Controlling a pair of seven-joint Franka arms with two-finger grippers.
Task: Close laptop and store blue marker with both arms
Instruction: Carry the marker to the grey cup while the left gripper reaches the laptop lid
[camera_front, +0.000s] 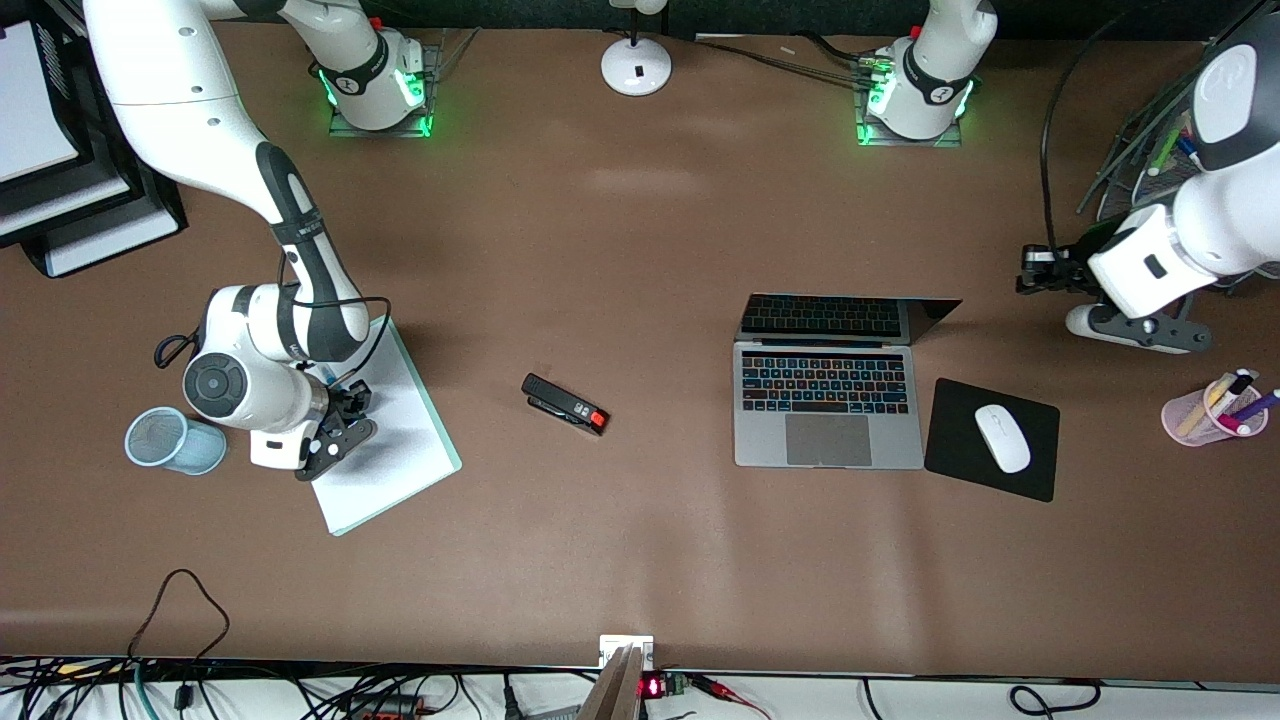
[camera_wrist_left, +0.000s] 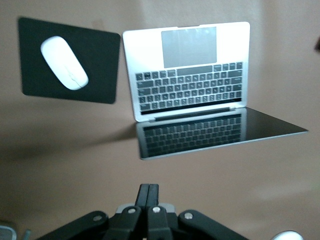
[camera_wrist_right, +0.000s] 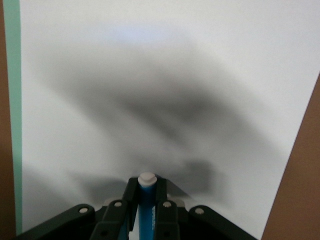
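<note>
White pad (camera_front: 385, 440) under right gripper (camera_front: 345, 408) clasping blue marker (camera_wrist_right: 146, 210); laptop (camera_front: 828, 400) open; left gripper (camera_front: 1030, 270) clenched, empty

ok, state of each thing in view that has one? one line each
laptop: open, lid up, keys lit.
blue marker: held in the right gripper over the white paper, white end out.
left gripper: shut, empty, up in the air toward the laptop's lid side.
mouse: on the mouse pad, beside the laptop.
mesh cup: upright.
pink cup: upright, markers in it.
</note>
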